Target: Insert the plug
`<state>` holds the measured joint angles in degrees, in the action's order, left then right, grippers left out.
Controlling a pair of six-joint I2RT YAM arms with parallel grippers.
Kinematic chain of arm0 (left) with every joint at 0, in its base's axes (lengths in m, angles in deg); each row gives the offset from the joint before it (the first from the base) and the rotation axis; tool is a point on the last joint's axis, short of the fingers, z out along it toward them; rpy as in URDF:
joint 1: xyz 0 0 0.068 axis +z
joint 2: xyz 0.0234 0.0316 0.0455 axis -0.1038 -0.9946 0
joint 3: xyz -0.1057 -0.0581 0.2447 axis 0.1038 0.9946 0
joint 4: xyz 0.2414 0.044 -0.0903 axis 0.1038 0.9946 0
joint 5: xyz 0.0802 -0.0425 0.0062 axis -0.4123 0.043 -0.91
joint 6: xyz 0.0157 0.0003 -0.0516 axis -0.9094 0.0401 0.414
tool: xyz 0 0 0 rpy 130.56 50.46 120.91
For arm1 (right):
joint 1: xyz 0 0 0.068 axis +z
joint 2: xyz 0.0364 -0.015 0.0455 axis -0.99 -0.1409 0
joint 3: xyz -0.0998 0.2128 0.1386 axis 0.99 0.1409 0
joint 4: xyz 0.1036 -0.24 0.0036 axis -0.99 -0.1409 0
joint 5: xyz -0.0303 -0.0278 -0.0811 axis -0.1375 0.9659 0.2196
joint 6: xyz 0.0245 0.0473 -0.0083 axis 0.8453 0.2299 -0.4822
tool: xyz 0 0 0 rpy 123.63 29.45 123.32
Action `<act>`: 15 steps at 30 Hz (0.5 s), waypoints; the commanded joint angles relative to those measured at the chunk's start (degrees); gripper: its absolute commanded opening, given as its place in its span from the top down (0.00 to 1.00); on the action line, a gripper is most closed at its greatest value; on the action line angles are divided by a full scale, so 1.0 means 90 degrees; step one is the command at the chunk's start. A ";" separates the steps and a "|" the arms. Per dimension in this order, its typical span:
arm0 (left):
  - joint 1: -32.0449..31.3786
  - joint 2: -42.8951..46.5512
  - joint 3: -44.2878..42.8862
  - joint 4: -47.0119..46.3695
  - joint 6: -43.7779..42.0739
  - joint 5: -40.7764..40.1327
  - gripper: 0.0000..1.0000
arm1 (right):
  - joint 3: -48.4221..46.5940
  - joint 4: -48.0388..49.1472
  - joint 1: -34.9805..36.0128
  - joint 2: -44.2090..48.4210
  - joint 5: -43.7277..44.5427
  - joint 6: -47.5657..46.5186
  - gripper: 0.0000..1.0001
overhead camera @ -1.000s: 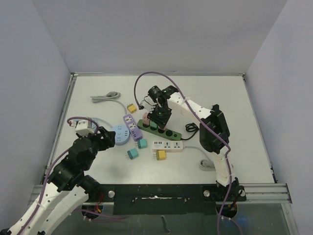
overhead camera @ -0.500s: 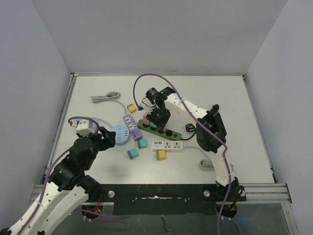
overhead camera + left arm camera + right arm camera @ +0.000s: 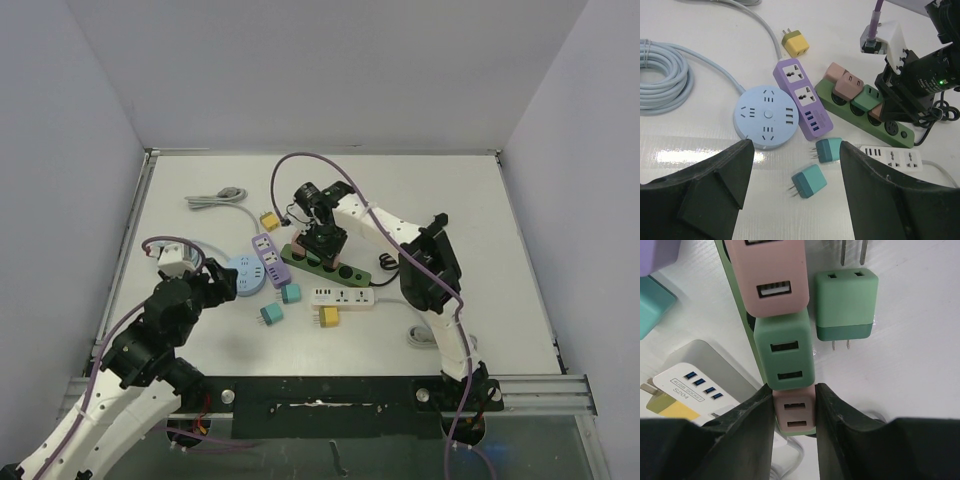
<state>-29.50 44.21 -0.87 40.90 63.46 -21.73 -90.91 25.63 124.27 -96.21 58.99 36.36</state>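
Two arms, one job: the right gripper [image 3: 793, 401] is clamped on a small pink plug [image 3: 794, 419] at the green power strip [image 3: 902, 134] near the middle of the table [image 3: 450, 220], its fingers pinching the plug's sides. The plug sits in line with a green adapter [image 3: 785, 347] and a larger pink adapter [image 3: 775, 275] already on the strip, and touches the green one on that adapter's right. It looks level with its neighbours, so the insertion appears nearly or wholly done. The prongs are hidden, though, and how deep they sit cannot be told. What seems left is a last press, then letting go. The left gripper [image 3: 795, 150] hangs spread and empty at the near left, above a round blue socket hub [image 3: 765, 115] and two loose teal plugs [image 3: 809, 182]. A spare green plug [image 3: 845, 302] lies just beside the strip.
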 commanded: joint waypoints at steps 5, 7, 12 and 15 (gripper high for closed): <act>0.0015 -0.0342 -0.0025 -0.0393 -0.0110 0.0324 0.29 | 0.1260 0.2154 -0.0093 0.0278 -0.0543 0.1028 0.74; 0.0017 -0.0456 -0.0038 -0.0454 -0.0172 0.0475 0.27 | 0.1330 0.2379 -0.0133 0.1028 -0.0340 0.1315 0.56; 0.0015 -0.0807 -0.0092 -0.0688 -0.0321 0.1118 0.22 | 0.1848 0.3096 -0.0282 0.2703 0.0210 0.2663 0.29; 0.0019 -0.1184 -0.0137 -0.0868 -0.0365 0.1818 0.22 | 0.2846 0.3572 -0.0275 0.3540 0.0723 0.3531 0.28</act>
<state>-29.50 36.69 -0.83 38.80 61.82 -14.26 -71.22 47.49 122.22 -77.67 59.95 54.89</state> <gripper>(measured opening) 0.779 0.720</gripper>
